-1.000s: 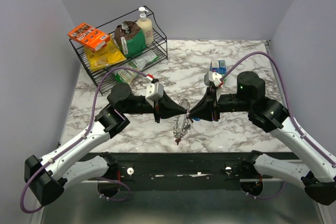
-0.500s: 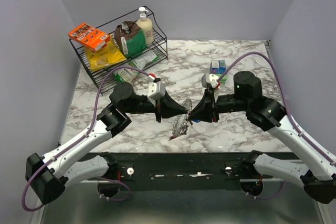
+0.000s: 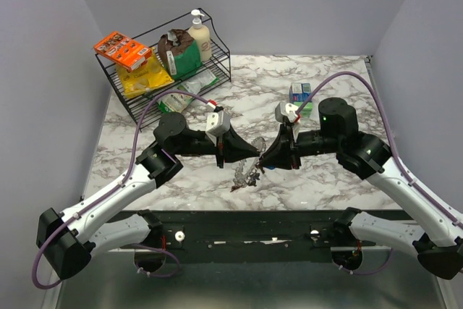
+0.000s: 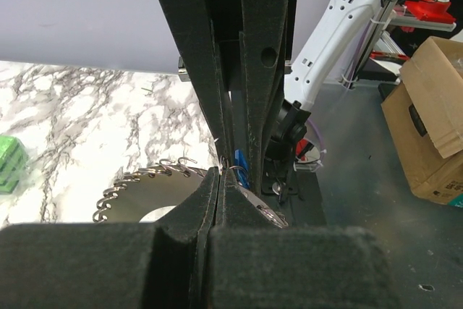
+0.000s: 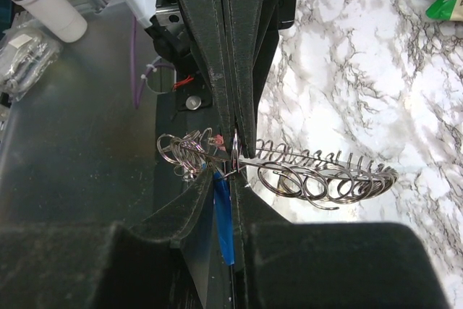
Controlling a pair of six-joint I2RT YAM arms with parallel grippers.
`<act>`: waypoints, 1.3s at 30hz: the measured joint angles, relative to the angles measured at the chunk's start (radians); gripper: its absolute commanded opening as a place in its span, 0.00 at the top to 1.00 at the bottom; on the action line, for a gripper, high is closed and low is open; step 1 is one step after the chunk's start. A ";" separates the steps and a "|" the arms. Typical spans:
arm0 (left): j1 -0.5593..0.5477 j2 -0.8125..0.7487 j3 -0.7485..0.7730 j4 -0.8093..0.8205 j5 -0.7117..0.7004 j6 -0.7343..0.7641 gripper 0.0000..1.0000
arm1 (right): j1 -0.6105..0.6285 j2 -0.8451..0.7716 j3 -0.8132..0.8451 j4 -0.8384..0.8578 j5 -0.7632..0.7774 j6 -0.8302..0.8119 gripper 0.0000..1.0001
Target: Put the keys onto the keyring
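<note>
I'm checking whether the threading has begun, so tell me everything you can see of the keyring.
The keyring is a large silvery wire loop with a jagged rim of small curled hooks round a wide hole. It hangs tilted between the two grippers over the marble table. The left gripper's shut jaws pinch its rim; the right gripper meets it there, holding what looks like a blue-headed key. Whether its lower end touches the table is unclear.

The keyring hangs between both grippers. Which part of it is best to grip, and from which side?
Probably the thin rim of the keyring, one finger through the wide hole, one outside, coming sideways as the left gripper does. It hangs jagged-edged, so a pinch across the band should hold. Avoid the part where the right gripper holds the blue key.
</note>
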 measured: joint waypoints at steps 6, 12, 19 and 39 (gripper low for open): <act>0.000 0.008 0.000 0.017 -0.001 -0.016 1.00 | 0.000 0.011 0.000 -0.004 -0.003 -0.001 0.76; 0.000 0.008 0.000 0.082 -0.013 -0.035 1.00 | 0.001 0.031 0.000 -0.008 -0.022 -0.001 0.70; 0.000 0.013 0.000 0.121 -0.026 -0.055 1.00 | 0.001 0.025 0.000 -0.008 -0.018 0.001 0.45; 0.000 -0.018 -0.006 0.113 -0.039 -0.036 1.00 | 0.001 -0.143 0.016 -0.021 0.159 0.000 0.36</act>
